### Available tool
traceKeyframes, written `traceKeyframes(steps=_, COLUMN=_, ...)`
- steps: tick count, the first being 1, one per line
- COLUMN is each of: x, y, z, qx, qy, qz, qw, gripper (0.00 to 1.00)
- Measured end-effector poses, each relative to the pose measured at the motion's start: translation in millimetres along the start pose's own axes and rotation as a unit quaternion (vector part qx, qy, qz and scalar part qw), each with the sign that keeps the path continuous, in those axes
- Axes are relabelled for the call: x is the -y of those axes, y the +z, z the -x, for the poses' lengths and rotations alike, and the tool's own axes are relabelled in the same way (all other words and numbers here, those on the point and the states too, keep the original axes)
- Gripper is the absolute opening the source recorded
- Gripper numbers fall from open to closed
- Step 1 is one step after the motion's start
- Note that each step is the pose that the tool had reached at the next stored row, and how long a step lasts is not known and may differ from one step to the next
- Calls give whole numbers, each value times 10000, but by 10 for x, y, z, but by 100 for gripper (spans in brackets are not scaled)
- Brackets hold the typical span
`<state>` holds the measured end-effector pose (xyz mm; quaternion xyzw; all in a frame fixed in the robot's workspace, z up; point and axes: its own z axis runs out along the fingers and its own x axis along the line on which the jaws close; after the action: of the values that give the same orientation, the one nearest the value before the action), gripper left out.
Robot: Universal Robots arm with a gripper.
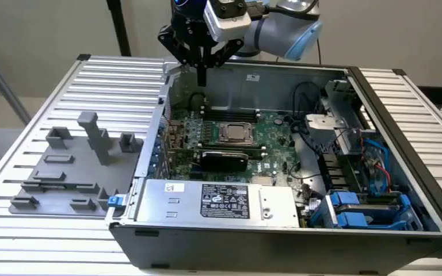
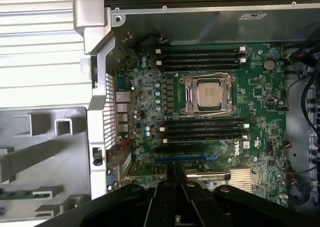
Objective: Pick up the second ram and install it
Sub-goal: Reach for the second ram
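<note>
Grey fixture (image 1: 52, 202), exterior view's left: the second ram (image 2: 31, 194) lies in it, green edge up. Gripper (image 1: 202, 80) hangs over the open case (image 1: 282, 247), fingers pressed together, empty. Judged: a good pick needs jaws squared to the stick's long edges.

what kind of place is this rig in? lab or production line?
Probably a robotics lab bench for PC assembly trials, not a line: an open computer case lies on a slatted aluminium table, a grey fixture tray beside it, the gripper over the case.
</note>
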<state>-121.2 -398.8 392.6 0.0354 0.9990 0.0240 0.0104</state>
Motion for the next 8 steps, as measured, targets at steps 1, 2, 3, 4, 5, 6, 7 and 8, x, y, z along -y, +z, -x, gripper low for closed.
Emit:
traceKeyframes(steps=1, x=0, y=0, z=0, qx=0, qy=0, qz=0, qw=10000, gripper=0)
traceKeyframes(steps=2, x=0, y=0, z=0, qx=0, qy=0, qz=0, qw=10000, gripper=0)
traceKeyframes(steps=3, x=0, y=0, z=0, qx=0, qy=0, qz=0, qw=10000, gripper=0)
traceKeyframes(steps=4, x=0, y=0, z=0, qx=0, qy=0, qz=0, qw=10000, gripper=0)
traceKeyframes(steps=5, x=0, y=0, z=0, qx=0, qy=0, qz=0, qw=10000, gripper=0)
traceKeyframes(steps=6, x=0, y=0, z=0, qx=0, qy=0, qz=0, qw=10000, gripper=0)
traceKeyframes(steps=7, x=0, y=0, z=0, qx=0, qy=0, qz=0, qw=10000, gripper=0)
traceKeyframes(steps=8, x=0, y=0, z=0, qx=0, qy=0, qz=0, qw=10000, gripper=0)
